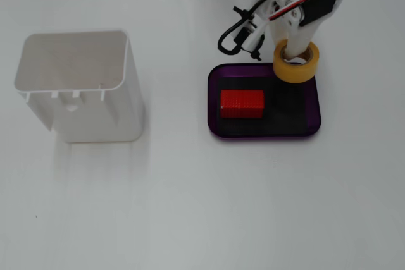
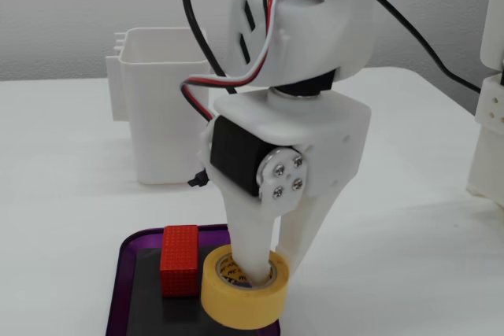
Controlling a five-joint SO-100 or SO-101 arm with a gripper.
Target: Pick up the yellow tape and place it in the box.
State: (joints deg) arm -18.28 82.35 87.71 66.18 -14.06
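Currently, the gripper grasps the yellow tape: 1 finger sits inside the roll's hole and the other presses its outer wall, the jaws parted only by the wall's thickness. In a fixed view the tape hangs at the 1 o'clock corner of the box; whether it touches the floor cannot be told. Count: 1 tape, 1 box, 1 red block at 9 o'clock inside the box, 1 white container well apart.
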